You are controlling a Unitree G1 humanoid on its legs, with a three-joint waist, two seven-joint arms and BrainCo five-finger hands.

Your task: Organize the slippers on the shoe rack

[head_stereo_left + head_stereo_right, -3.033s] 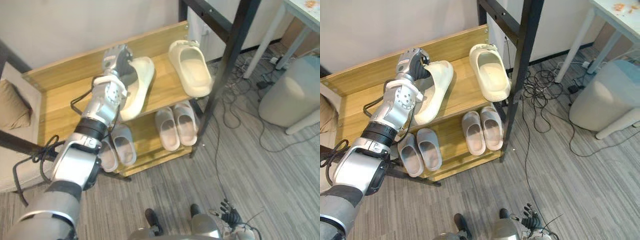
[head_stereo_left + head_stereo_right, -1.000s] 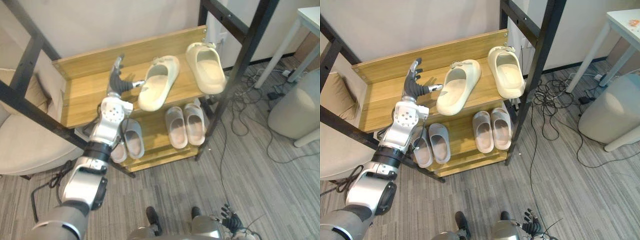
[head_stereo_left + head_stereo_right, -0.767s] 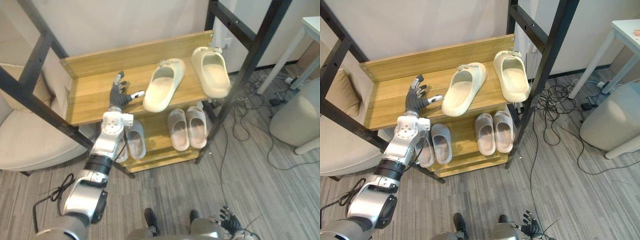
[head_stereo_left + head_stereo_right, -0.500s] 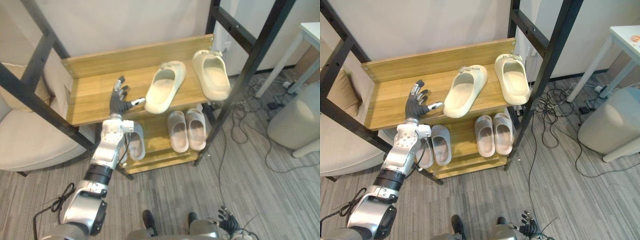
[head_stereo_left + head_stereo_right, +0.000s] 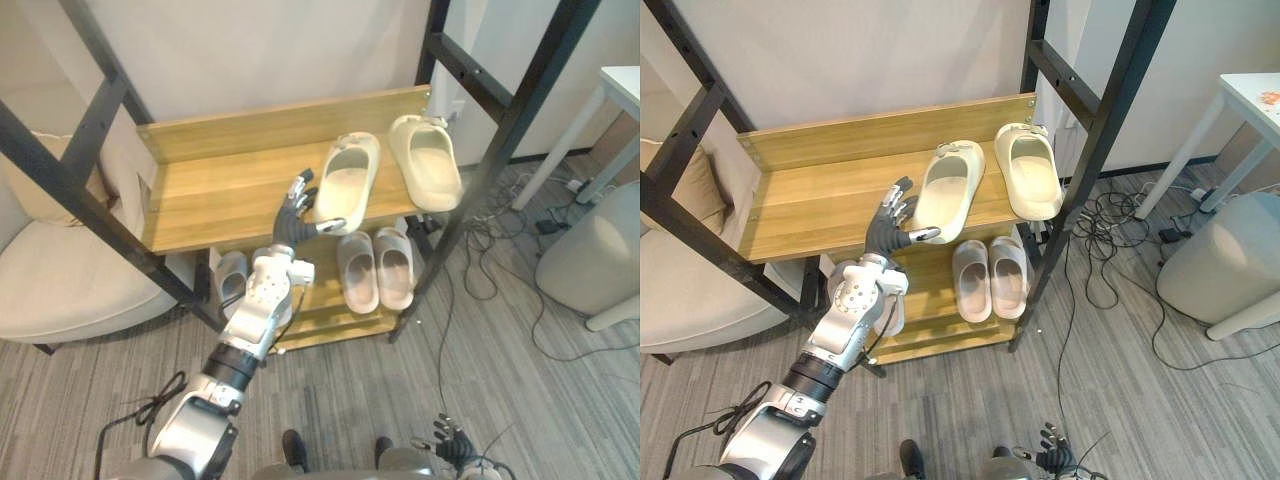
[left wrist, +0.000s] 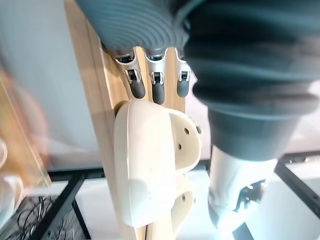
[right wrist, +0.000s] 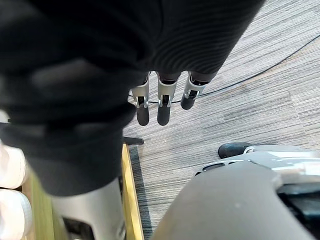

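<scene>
Two cream slippers lie on the wooden shoe rack's top shelf (image 5: pixel 215 195): one slightly skewed (image 5: pixel 347 180), one further right (image 5: pixel 428 160). My left hand (image 5: pixel 292 222) is open at the shelf's front edge, straight fingers and thumb at the skewed slipper's heel. In the left wrist view its fingers (image 6: pixel 153 82) point at that cream slipper (image 6: pixel 147 170), holding nothing. A grey pair (image 5: pixel 376 268) sits on the lower shelf, another grey slipper (image 5: pixel 232 274) shows left of my arm. My right hand (image 7: pixel 159 106) hangs open above the floor, low in the eye views (image 5: pixel 447 446).
Black metal frame posts (image 5: pixel 505 120) cross in front of the rack on the right and on the left (image 5: pixel 95 205). A beige cushioned seat (image 5: pixel 50 295) is at the left. A grey rounded stool (image 5: pixel 592 262), a white table leg (image 5: pixel 560 135) and loose cables (image 5: pixel 500 215) are on the right.
The camera has shifted. My left hand has moved right along the shelf front to the skewed slipper's heel, and that slipper now lies closer to parallel with its mate.
</scene>
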